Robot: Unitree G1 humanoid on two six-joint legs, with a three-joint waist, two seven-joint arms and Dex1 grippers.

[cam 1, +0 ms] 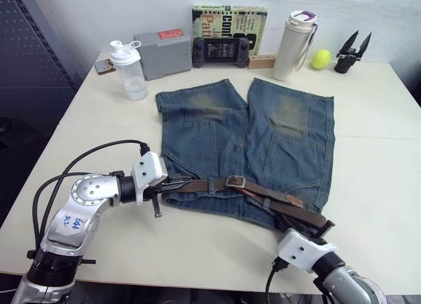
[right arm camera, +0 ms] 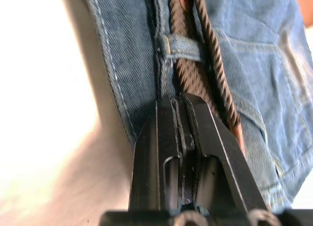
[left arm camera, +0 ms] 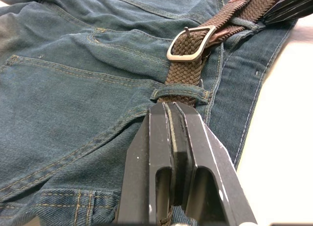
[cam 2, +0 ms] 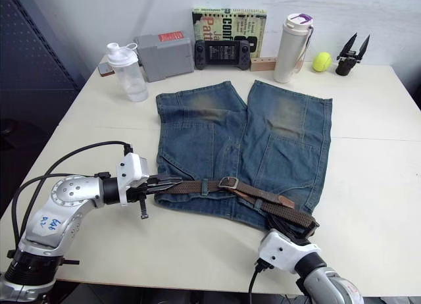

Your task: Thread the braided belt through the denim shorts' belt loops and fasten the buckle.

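Observation:
The denim shorts (cam 1: 276, 139) lie flat on the table, waistband toward me. The braided belt (cam 1: 263, 193) runs along that waistband, its silver buckle (cam 1: 235, 181) near the middle with the strap passing through the frame. My left gripper (cam 1: 179, 183) is at the left end of the waistband, shut on the braided belt just short of a belt loop (left arm camera: 181, 93). At the right end, my right gripper (cam 1: 304, 226) is also shut on the belt, whose braid leads from the fingertips (right arm camera: 166, 106) through another belt loop (right arm camera: 183, 46).
Along the back edge stand a clear shaker bottle (cam 1: 128, 70), a grey box (cam 1: 162, 54), a handheld game console (cam 1: 220, 52), a book (cam 1: 229, 18), a white tumbler (cam 1: 294, 46), a yellow-green ball (cam 1: 320, 58) and a spare black gripper (cam 1: 352, 52).

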